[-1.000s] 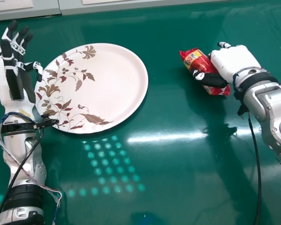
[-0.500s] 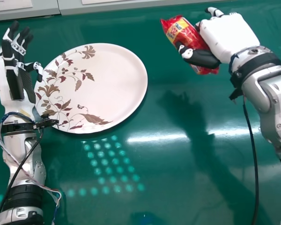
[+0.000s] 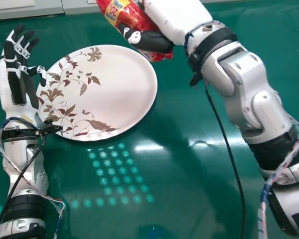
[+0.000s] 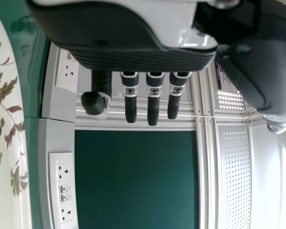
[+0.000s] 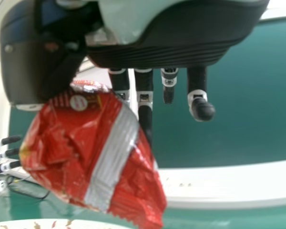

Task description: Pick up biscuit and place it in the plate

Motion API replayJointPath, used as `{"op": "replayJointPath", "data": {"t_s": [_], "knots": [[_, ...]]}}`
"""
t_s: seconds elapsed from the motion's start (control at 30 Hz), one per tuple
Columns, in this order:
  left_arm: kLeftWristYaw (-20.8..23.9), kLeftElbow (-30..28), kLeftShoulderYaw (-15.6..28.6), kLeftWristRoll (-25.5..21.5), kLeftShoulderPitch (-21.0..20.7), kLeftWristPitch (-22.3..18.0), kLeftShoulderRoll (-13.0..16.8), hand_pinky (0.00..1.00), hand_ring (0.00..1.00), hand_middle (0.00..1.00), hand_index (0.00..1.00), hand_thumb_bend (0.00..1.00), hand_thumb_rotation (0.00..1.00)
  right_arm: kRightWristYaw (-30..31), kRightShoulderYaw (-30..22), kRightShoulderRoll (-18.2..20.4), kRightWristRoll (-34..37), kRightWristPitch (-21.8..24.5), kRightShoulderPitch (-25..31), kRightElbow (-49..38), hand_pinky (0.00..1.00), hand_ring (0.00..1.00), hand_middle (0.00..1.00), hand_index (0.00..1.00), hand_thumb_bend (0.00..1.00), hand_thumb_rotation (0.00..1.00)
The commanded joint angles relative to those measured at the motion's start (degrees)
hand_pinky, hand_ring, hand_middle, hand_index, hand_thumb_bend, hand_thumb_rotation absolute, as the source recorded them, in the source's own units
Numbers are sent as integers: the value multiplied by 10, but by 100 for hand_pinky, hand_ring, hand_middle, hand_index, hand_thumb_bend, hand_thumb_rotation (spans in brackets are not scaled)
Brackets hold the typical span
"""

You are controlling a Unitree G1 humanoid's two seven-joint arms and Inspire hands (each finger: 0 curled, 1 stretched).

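the right hand [image 3: 175, 18] grips the biscuit [image 3: 133, 17] (red-wrapped) between thumb and fingers.

silver-white arms [image 3: 252, 108] with black bands and cables [image 3: 224, 134].

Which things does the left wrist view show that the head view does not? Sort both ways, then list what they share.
The left wrist view adds a pale perforated panel and a dark green panel in a white frame. The head view adds the red, glossy biscuit packet and the white-and-black right hand gripping it. Both share the white-and-black left hand, the round off-white plate with brown leaf patterns, and the glossy green tabletop.
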Motion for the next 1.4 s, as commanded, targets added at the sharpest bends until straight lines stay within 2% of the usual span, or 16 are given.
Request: {"op": "replayJointPath", "data": {"t_s": [0.0,0.07,0.27,0.47,0.6,0.83,0.93,1.07,1.17,1.2,1.23,1.3,1.33,1.37], "knots": [[0,36,6,-2,38,2,-6,0,92,91,95,99,99,-39,19,31,1,-15,-23,38,9,14,47,48,52,0],[-3,39,7,-7,35,3,-5,0,92,90,94,100,97,-76,33,54,-6,-23,-32,79,8,13,47,48,52,0],[-4,43,7,-2,30,-7,-2,0,93,92,96,97,100,-114,78,93,-19,-40,-73,205,5,10,47,47,53,0],[-4,42,8,-6,28,-7,-3,0,90,91,94,96,99,-127,113,104,-21,-74,-115,319,9,14,47,48,53,0],[-7,37,7,-12,29,-4,-8,0,91,91,95,97,98,-152,132,105,-30,-91,-134,371,10,15,47,48,53,0],[-11,41,7,-14,30,-8,-9,0,91,92,95,99,97,-177,141,100,-26,-104,-141,403,10,16,47,48,53,0],[-12,48,8,-10,29,-16,-7,0,93,93,97,96,100,-186,140,96,-21,-113,-139,405,9,14,47,48,53,0],[-22,50,10,-23,27,-16,-11,0,91,91,93,97,97,-183,136,92,-14,-114,-134,397,8,13,47,48,53,0],[-20,51,8,-18,28,-17,-9,0,93,93,95,98,97,-198,130,90,-5,-122,-128,393,8,13,47,48,53,0],[-19,51,8,-17,29,-17,-10,0,93,93,96,98,98,-202,126,90,2,-123,-126,391,9,14,47,48,53,0],[-17,50,7,-15,30,-18,-10,0,93,93,96,98,98,-195,121,91,8,-117,-124,387,12,17,43,49,52,0],[-16,50,6,-14,30,-18,-11,0,94,93,96,98,98,-178,117,91,15,-102,-120,375,19,27,41,51,52,0],[-16,51,6,-12,31,-20,-11,0,95,94,97,98,98,-176,118,87,13,-97,-118,367,27,37,48,50,52,7],[-14,53,6,-10,30,-21,-10,0,95,94,96,98,98,-172,118,84,12,-93,-116,361,39,50,60,63,72,23]]}}
